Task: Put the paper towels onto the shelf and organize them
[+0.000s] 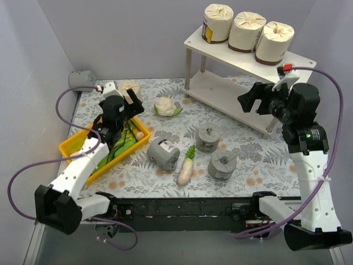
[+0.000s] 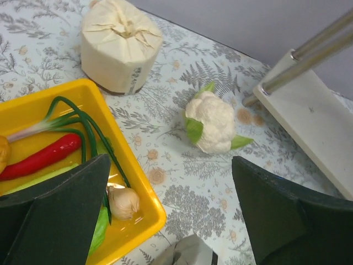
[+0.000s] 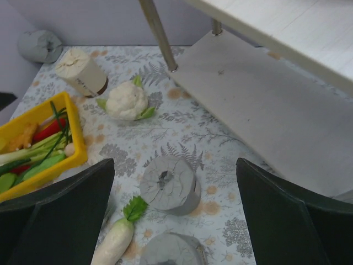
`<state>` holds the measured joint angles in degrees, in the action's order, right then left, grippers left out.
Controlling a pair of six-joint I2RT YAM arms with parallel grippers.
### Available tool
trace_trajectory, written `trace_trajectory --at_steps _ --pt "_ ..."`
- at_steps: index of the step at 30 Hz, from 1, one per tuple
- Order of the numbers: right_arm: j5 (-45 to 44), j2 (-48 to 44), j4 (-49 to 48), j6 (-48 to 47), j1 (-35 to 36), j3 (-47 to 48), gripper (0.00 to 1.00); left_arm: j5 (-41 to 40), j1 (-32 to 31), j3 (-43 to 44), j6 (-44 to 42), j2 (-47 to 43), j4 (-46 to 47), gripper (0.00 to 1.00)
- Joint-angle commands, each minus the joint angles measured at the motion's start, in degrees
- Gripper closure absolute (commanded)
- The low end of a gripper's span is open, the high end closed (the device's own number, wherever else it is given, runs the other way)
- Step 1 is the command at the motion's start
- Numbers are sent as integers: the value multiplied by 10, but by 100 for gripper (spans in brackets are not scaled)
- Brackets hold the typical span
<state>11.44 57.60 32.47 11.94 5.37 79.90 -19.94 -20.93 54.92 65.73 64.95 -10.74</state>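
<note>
Top view first: the shelf (image 1: 197,40) is back right with three cream rolls (image 1: 218,23) (image 1: 247,31) (image 1: 274,42) in a row on its top board; its lower board is bare. The fourth cream roll (image 1: 128,87) stands on the table (image 1: 248,179) back left, just behind the left gripper (image 1: 132,104), which hangs over the far end of the yellow tray (image 1: 69,149). Three grey rolls (image 1: 164,154) (image 1: 208,138) (image 1: 222,164) sit mid-table, the left one tipped on its side, with a radish (image 1: 186,170) between them. The last grey roll (image 1: 83,80) is off in the far left corner. A cauliflower (image 1: 167,106) lies between the fourth cream roll and the shelf. The right gripper (image 1: 249,98) hangs by the shelf's front edge, higher than the lower board.

Left wrist view: the fingers (image 2: 55,215) are spread wide with nothing between them. Below are the tray corner with a red chilli (image 2: 41,157) and a garlic bulb (image 2: 122,201), and beyond it the upright fourth cream roll and the cauliflower.

Right wrist view: the fingers (image 3: 292,221) are spread wide too, holding nothing, above an upright grey roll. The radish is beside it and the lower board is off to the right.
</note>
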Motion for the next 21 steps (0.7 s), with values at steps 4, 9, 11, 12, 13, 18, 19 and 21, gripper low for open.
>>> trace_trajectory --at_steps 4,9,11,12,13,18,19,21 --pt "90 -90 -54 3 14 -100 1 91 128 165 72 179 -83 15" --pt "98 -123 -50 6 16 -120 2 109 161 267 85 301 -89 17" --pt "106 -130 -57 11 17 -125 2 108 167 301 85 358 -101 18" --pt "108 -129 -60 13 16 -123 2 106 168 329 83 375 -105 18" --pt "113 -129 -59 16 17 -120 3 105 170 345 80 390 -110 18" --pt "111 -120 -55 13 18 -110 3 95 179 407 66 475 -110 18" --pt "108 -119 -54 12 17 -110 3 92 179 423 64 483 -111 18" --pt "104 -116 -54 10 17 -108 3 86 184 435 62 504 -117 19"
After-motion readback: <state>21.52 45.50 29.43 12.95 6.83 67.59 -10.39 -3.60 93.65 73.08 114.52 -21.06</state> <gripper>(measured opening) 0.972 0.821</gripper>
